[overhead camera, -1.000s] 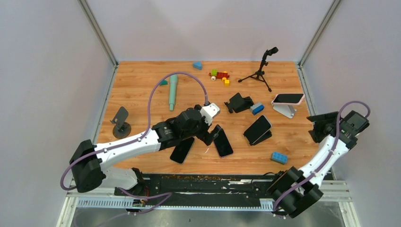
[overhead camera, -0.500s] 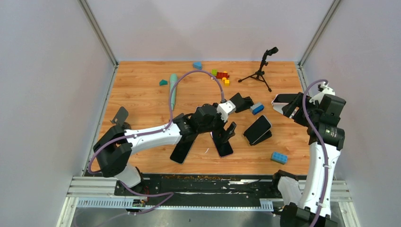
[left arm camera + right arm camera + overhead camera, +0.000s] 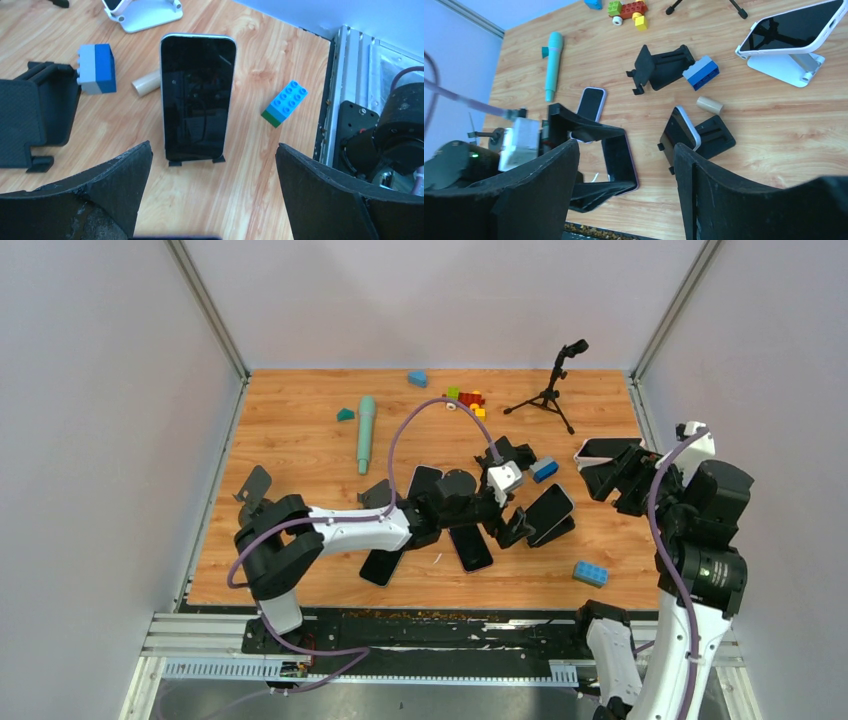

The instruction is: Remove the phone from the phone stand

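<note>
We see the phone (image 3: 197,95) leaning in its black stand (image 3: 715,134), just in front of the wide-spread left gripper (image 3: 213,152). A small cylinder (image 3: 146,83) and a blue brick (image 3: 96,68) lie beside it. The right gripper (image 3: 625,147) is spread too.

Desk (image 3: 270,65): wood-grain top, orange-brown, smooth, low sheen.
Phone (image 3: 197,95): glossy black glass, mirror-like reflections; pale smooth rim.
Phone stand (image 3: 716,135): matt black plastic.
Left gripper (image 3: 214,149) fingers (image 3: 107,185): matt black, rough, scuffed grey at edges.
Blue-green brick (image 3: 284,103): smooth moulded plastic, slight shine.
Small cylinder (image 3: 146,83): tan, matt, material unclear.
Rail (image 3: 345,75): bare ribbed metal.
</note>
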{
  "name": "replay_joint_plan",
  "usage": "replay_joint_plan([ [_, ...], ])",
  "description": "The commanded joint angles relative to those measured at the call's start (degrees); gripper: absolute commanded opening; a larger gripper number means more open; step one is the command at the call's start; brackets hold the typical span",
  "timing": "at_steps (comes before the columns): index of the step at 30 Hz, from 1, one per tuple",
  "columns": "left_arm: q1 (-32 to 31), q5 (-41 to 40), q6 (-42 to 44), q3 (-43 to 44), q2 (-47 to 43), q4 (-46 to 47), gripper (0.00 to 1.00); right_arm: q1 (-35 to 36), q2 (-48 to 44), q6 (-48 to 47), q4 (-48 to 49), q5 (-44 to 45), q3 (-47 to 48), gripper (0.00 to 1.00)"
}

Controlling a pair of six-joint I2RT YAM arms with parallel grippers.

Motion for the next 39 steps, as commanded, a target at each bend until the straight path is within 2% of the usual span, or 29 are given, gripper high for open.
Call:
replay_joint_plan([
  [1,-1.88,-3.53,-0.08,-0.57,2.74,14.93,1.0,0.41,-2.71,5.5,-3.14,-0.57,3.22,0.69],
  [4,-3.33,-6.78,2.9,-0.5,4.87,18.69,1.0,0.92,-3.31,7.02,-4.96,-2.63,4.4,0.67],
  [8,-3.82,-7.08,4.09,-0.45,7.49,22.98,1.0,3.69,-3.16,3.08,-8.22,-2.69,6.15,0.66],
  [17,-6.2,-15.17,5.52,-0.36,11.18,29.51,1.0,9.62,-3.35,-3.42,-14.68,6.45,7.16,0.68],
  [39,-6.43,-14.54,7.59,6.4,17.98,27.24,1.0,13.04,-3.99,-5.26,-15.71,12.51,7.11,0.7],
])
